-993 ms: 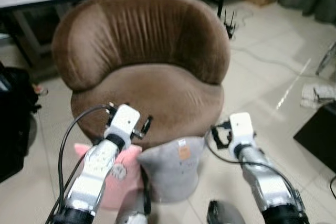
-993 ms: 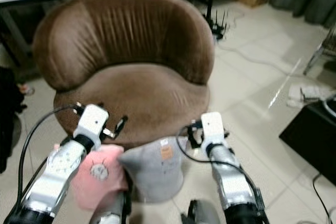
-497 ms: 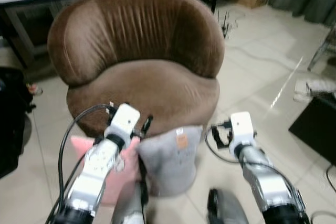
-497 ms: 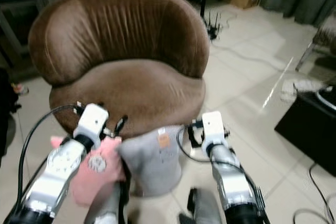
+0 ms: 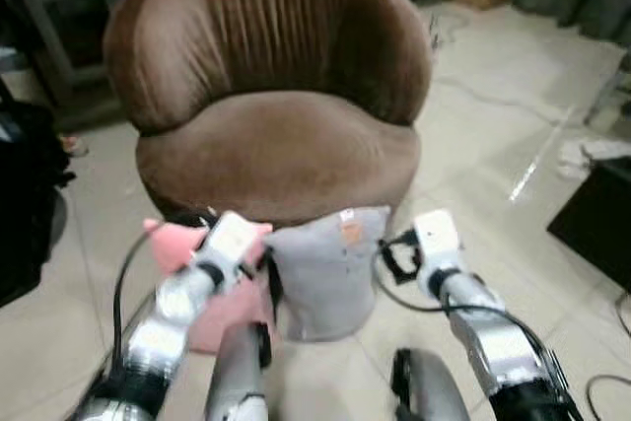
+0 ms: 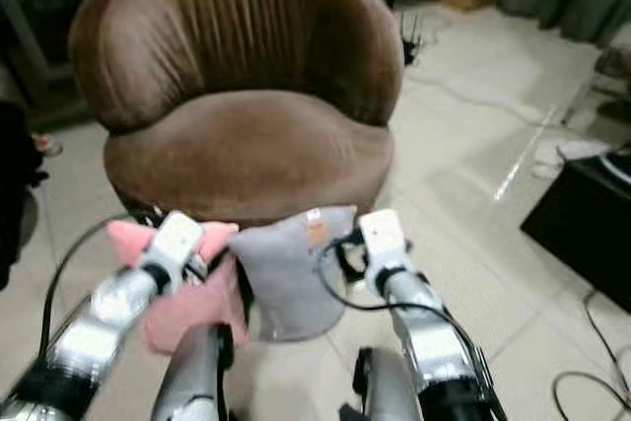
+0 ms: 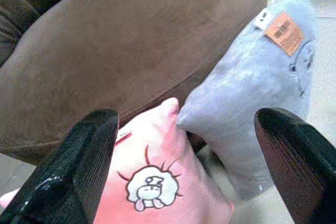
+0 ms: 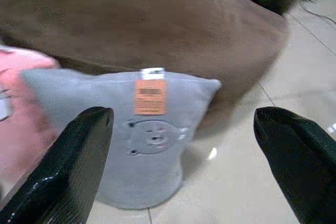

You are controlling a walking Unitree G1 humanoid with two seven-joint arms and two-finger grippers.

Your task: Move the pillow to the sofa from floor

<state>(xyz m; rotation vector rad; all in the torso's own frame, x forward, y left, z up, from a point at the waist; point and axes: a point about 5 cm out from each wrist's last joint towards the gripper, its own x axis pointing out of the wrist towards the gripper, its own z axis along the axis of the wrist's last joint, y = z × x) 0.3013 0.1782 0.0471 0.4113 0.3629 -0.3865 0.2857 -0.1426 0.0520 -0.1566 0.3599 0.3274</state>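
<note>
Two pillows stand on the tiled floor (image 5: 493,135), propped against the front of the one brown sofa (image 5: 271,96): a grey pillow (image 5: 325,268) with an orange tag and a faint bear face, and a pink pillow (image 5: 197,278) with a small cartoon sheep. The pink one sits at nine o'clock of the grey one, their upper corners touching. Neither is on the seat.

Both arms reach forward. The left gripper (image 7: 194,166) hangs spread wide just in front of the pillows, one black finger (image 7: 79,166) over the pink side and the other over the grey, holding nothing. The right gripper (image 8: 184,166) is spread wide too and holds nothing, with the grey pillow framed between its two fingers (image 8: 68,166); I can't quite judge how close it stands.

At three o'clock of the sofa sits a black box (image 5: 596,224), and a dark bag, I think, (image 5: 25,204) lies at nine o'clock.
</note>
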